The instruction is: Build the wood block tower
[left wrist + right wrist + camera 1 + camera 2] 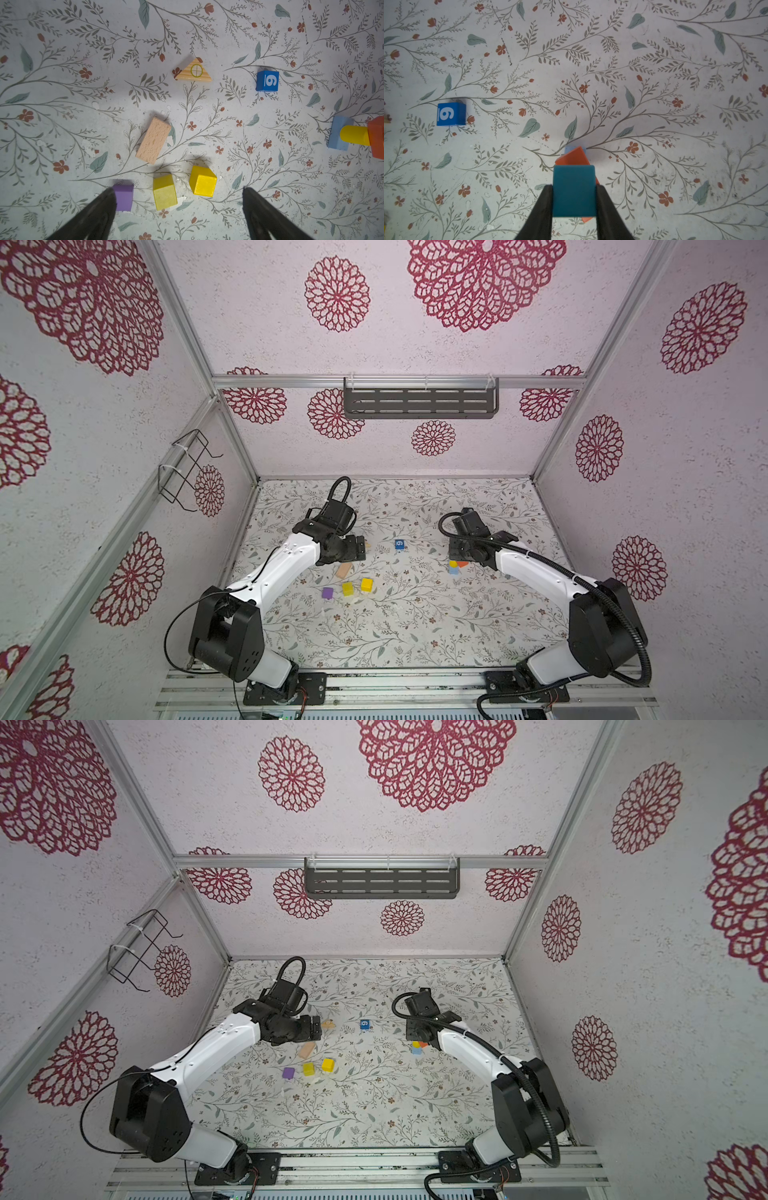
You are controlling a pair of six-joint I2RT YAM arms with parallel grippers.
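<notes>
Right claw point(574, 188) pinches teal block point(573, 178) just above orange top of wood block tower point(456, 566), at 3 o'clock from desk point(415, 635) centre. Left claw point(178, 189) spread wide, empty, over yellow cube point(164, 192).

Block tower point(454, 569) just beside right arm point(536, 572); blue cube point(399, 544), purple block point(327, 593) apart.

You see bare wood with open grain on the tan block point(153, 140) and the triangle point(194, 71). The teal block point(574, 191) and the blue cube point(267, 81) wear smooth, matt paint. Your table point(301, 176) cover looks printed, scuffed and chipped in spots. The walls point(395, 344) look rough; the rails point(282, 382) are brushed metal.
</notes>
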